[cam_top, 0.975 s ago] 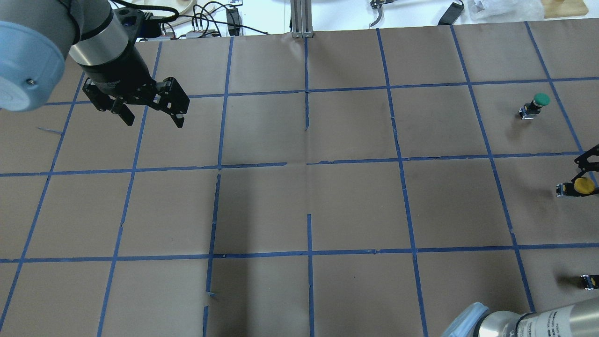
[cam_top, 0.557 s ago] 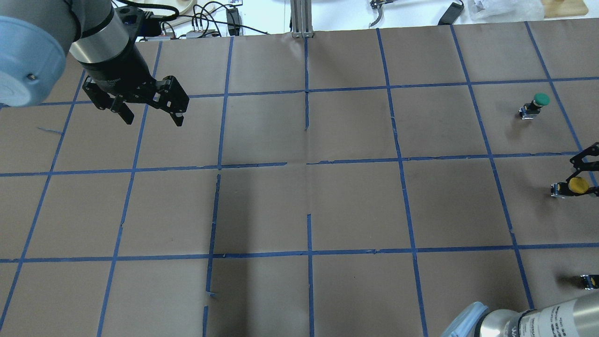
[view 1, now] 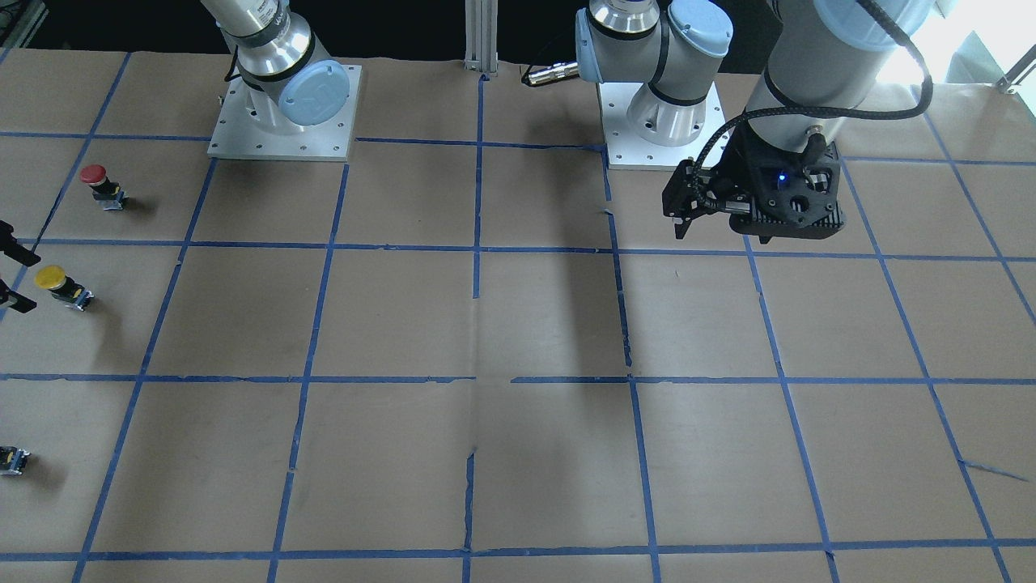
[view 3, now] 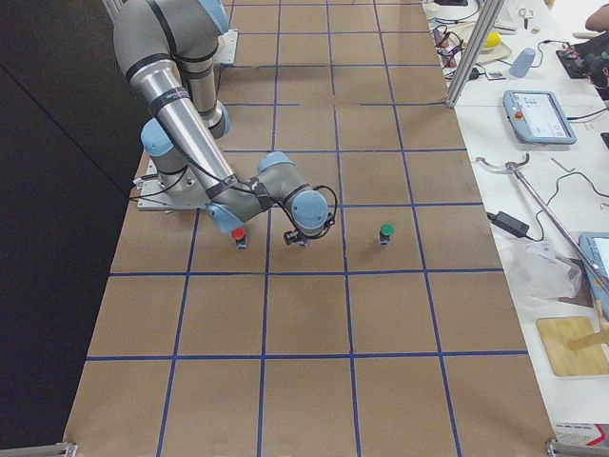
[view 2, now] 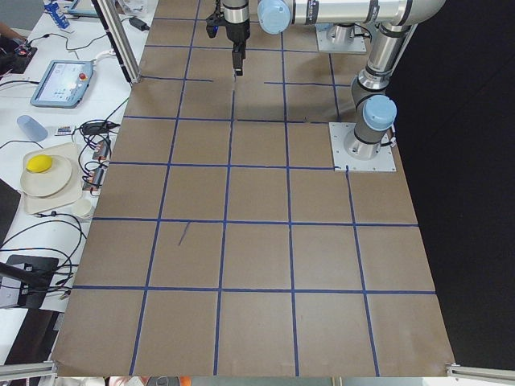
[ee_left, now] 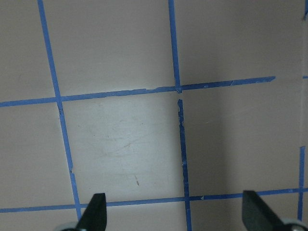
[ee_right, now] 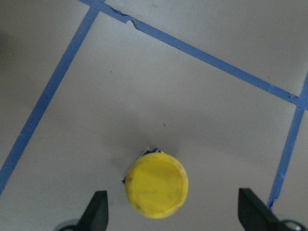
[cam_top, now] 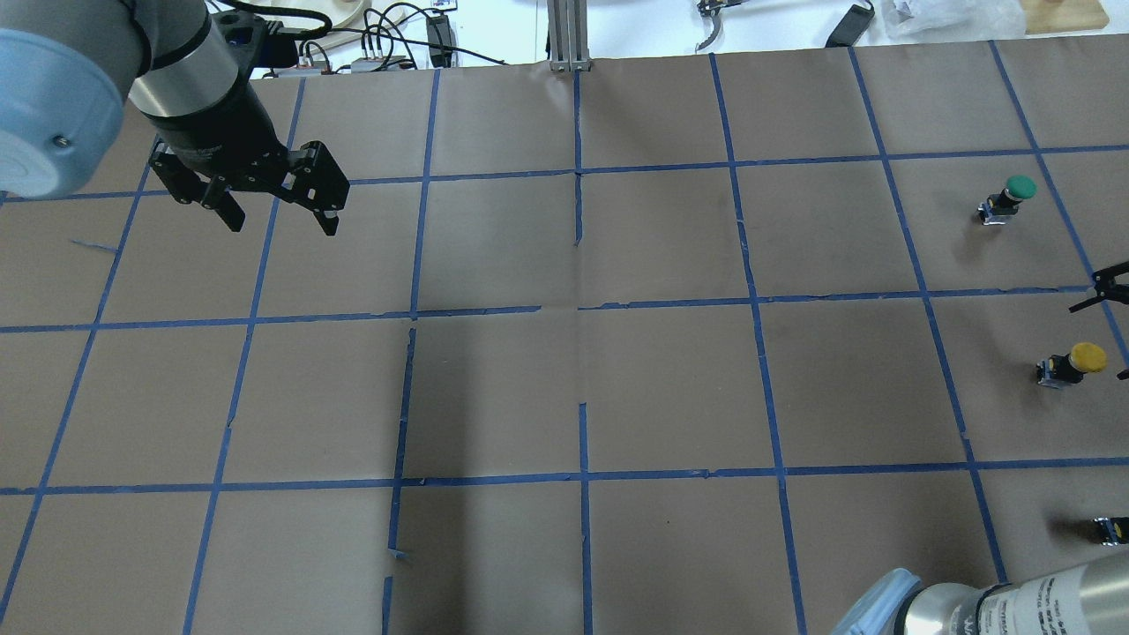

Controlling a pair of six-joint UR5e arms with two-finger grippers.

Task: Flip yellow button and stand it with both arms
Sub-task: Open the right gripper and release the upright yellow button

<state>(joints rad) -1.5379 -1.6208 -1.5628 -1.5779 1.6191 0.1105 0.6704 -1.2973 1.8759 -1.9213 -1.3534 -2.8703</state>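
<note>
The yellow button (cam_top: 1072, 363) stands upright on the brown paper at the table's right edge, cap up, and nothing touches it. It also shows in the front view (view 1: 58, 285) and from above in the right wrist view (ee_right: 157, 184). My right gripper (cam_top: 1113, 333) is open, one finger on each side of the button and apart from it, in the front view (view 1: 14, 277) and the right wrist view (ee_right: 174, 211). My left gripper (cam_top: 282, 220) is open and empty above the far left of the table, and shows in the left wrist view (ee_left: 174, 209) over bare paper.
A green-capped button (cam_top: 1010, 198) stands beyond the yellow one. A red-capped button (view 1: 101, 185) stands on its robot side. The red-capped button's dark base shows at the right edge of the top view. Blue tape lines grid the paper (cam_top: 582, 388).
My right gripper was shut around the yellow button; it has opened, leaving the button standing between its fingers. My left gripper barely moved.
</note>
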